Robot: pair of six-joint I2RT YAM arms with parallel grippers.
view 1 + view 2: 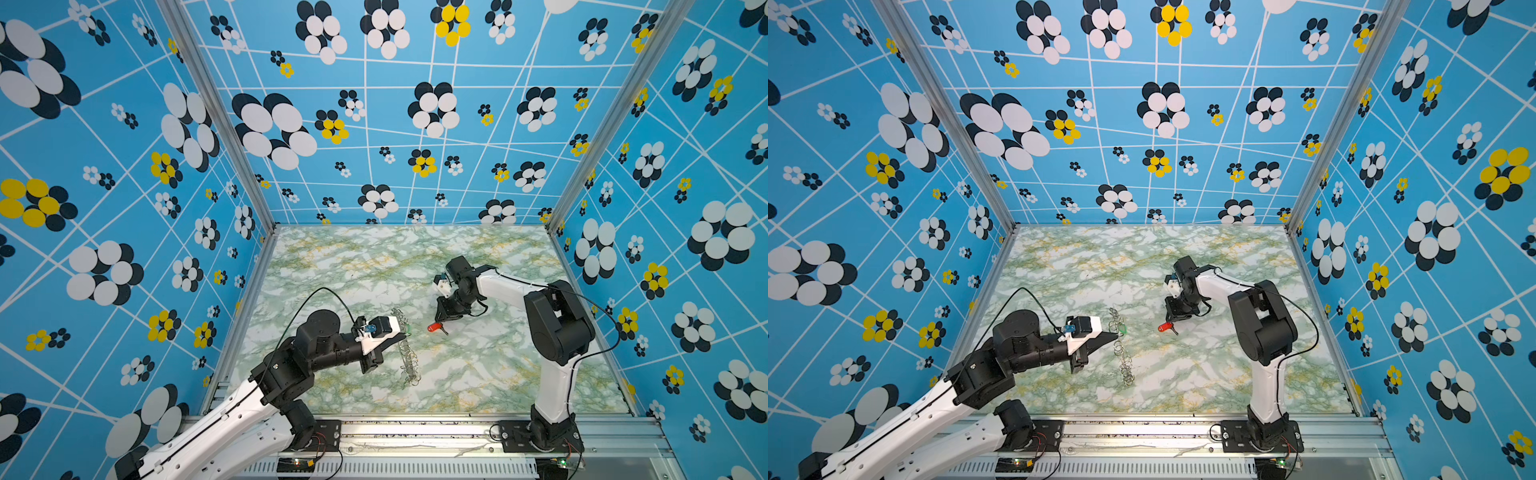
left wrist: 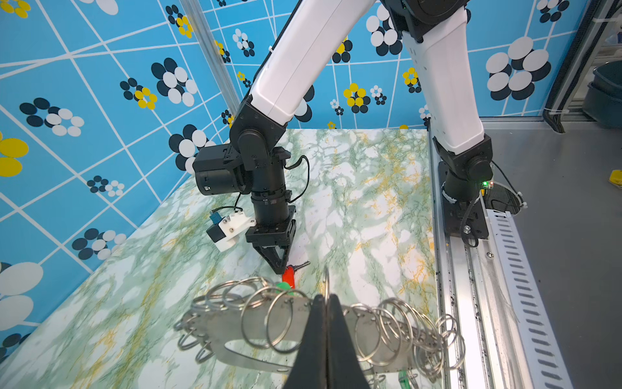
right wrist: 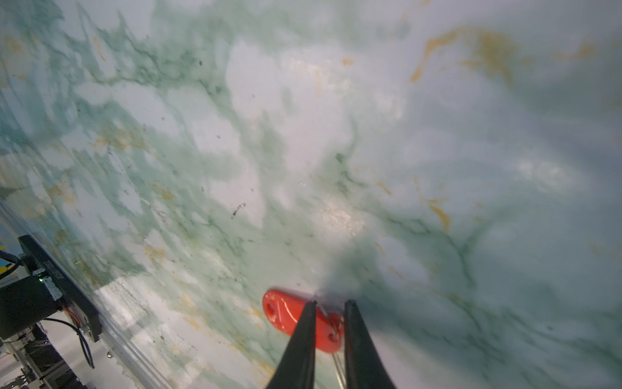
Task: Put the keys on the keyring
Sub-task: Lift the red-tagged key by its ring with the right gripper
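Observation:
The keyring, a flat grey crescent plate edged with several wire rings, hangs above the marble table and shows in both top views. My left gripper is shut on one upright ring at the plate's outer edge. A green tag sits among the rings by those fingertips. The red-tagged key lies on the table to the right; its silver blade points away from the tag. My right gripper is down at the red tag, jaws a narrow gap apart astride its ringed end. Whether they press it is unclear.
Patterned blue walls close in the table on three sides. An aluminium rail with both arm bases runs along the front edge. The right arm's elbow stands high over the table's right part.

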